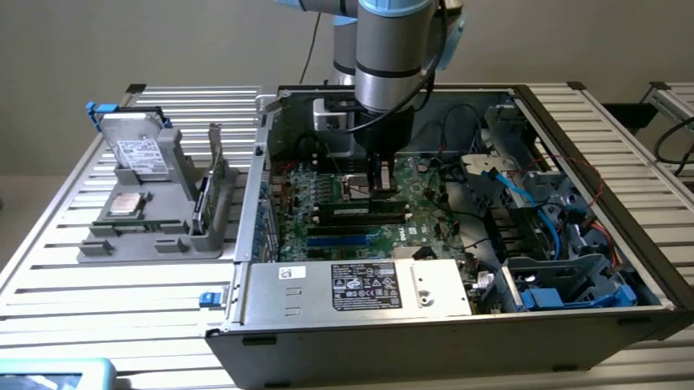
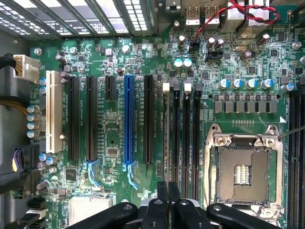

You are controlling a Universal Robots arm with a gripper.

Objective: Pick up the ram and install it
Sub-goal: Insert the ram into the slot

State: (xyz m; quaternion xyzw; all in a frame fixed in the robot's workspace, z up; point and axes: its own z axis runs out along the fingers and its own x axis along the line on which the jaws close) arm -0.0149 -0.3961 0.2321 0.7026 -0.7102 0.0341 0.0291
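My gripper (image 1: 379, 193) reaches down inside the open computer case (image 1: 434, 341), its tips just above the black memory slots (image 1: 363, 214) on the green motherboard. In the wrist view its two black fingers (image 2: 162, 207) press together, shut, over the end of one of the memory slots (image 2: 166, 138). A thin dark edge runs along that slot under the fingertips. I cannot tell whether this edge is the ram or the bare slot. The empty silver processor socket (image 2: 242, 174) lies right beside the slots.
Black, blue and white expansion slots (image 2: 128, 121) run alongside the memory slots. Blue and black cables (image 1: 531, 203) crowd the case at the exterior view's right. A grey fixture (image 1: 162, 240) outside the case holds a hard drive (image 1: 136, 150) and a silver processor chip (image 1: 128, 203).
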